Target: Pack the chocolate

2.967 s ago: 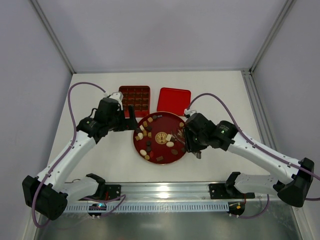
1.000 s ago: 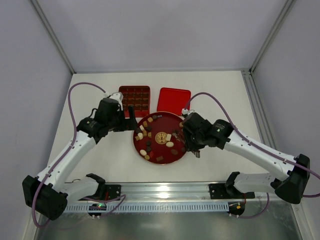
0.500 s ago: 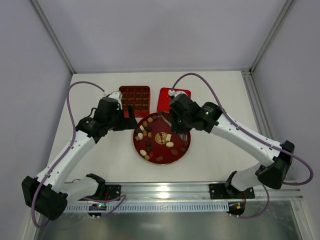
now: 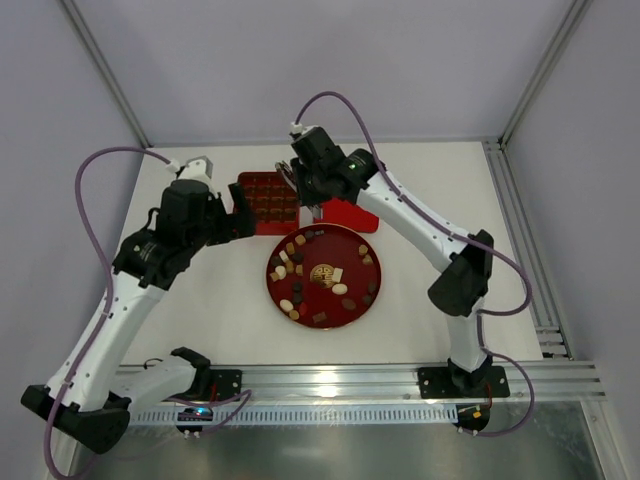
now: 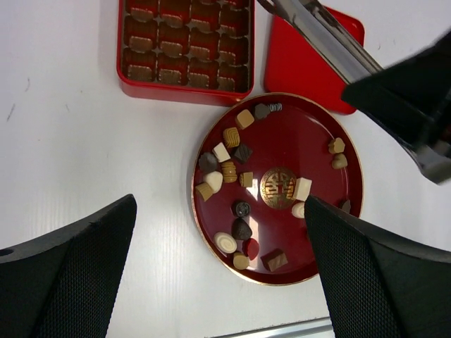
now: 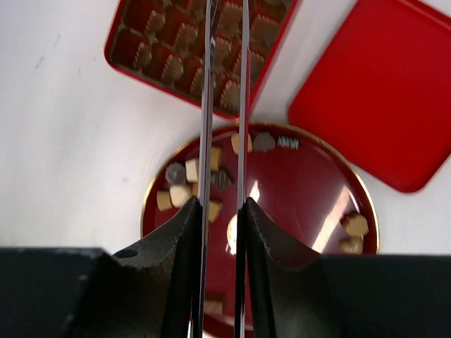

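Observation:
Several small chocolate pieces (image 5: pixel 229 171), brown, tan and cream, lie on the round red plate (image 5: pixel 310 141), mostly on its left half. They also show in the other views as chocolate (image 4: pixel 296 250) and chocolate (image 6: pixel 182 193). My right gripper (image 6: pixel 224 208) is shut on long metal tongs (image 6: pixel 206 105). The blades reach out over the red grid box (image 6: pixel 183 56), and their tips run out of the frame. From above, the right gripper (image 4: pixel 312 190) hangs between the box (image 4: pixel 268 195) and the lid. My left gripper (image 5: pixel 222 282) stands wide open to the left of the grid box, holding nothing.
A flat red lid (image 5: pixel 296 77) lies right of the grid box (image 5: pixel 183 93), behind the plate (image 4: pixel 318 300). The right arm and tongs (image 5: pixel 317 32) cross over the lid. A metal rail (image 4: pixel 330 380) runs along the table's near edge.
The right arm has swung from the plate's right side to the back, with the tongs now over the box. The left arm has lifted and pulled back to the left, still open.

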Controlling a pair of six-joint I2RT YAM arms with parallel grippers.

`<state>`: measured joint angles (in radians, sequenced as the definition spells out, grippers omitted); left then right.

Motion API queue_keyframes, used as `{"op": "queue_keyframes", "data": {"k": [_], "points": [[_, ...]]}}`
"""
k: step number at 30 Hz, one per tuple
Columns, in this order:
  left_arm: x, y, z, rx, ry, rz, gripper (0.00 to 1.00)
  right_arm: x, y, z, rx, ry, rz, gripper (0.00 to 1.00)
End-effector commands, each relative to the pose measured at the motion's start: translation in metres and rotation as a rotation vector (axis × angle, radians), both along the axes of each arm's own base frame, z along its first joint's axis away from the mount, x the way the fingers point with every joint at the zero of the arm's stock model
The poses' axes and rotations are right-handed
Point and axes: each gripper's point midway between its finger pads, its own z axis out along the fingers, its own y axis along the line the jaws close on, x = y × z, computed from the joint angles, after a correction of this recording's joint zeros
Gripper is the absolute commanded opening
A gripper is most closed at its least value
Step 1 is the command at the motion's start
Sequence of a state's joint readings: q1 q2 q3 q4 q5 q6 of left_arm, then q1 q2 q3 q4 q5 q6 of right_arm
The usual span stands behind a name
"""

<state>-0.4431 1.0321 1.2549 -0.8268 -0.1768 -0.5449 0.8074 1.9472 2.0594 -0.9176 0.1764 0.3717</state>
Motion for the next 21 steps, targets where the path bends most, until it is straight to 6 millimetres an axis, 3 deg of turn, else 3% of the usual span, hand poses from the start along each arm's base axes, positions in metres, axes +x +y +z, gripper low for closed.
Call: {"op": "queue_keyframes", "data": {"k": [1, 9, 16, 21], "points": [[-0.01, 0.016, 0.027, -0.011, -0.056, 0.065, 1.0, 0.029, 0.025, 0.027, 0.075, -0.084, 0.03, 0.26], [-0.024, 0.031, 0.056, -0.002, -0.135, 0.084, 1.0, 0.058, 0.063, 0.007, 0.136, -0.128, 0.078, 0.26], [-0.03, 0.033, 0.054, 0.009, -0.123, 0.073, 1.0, 0.066, 0.09, -0.002, 0.213, -0.159, 0.125, 0.26], [-0.033, 0.033, 0.053, 0.002, -0.119, 0.071, 1.0, 0.068, 0.104, -0.024, 0.214, -0.139, 0.139, 0.26]]}}
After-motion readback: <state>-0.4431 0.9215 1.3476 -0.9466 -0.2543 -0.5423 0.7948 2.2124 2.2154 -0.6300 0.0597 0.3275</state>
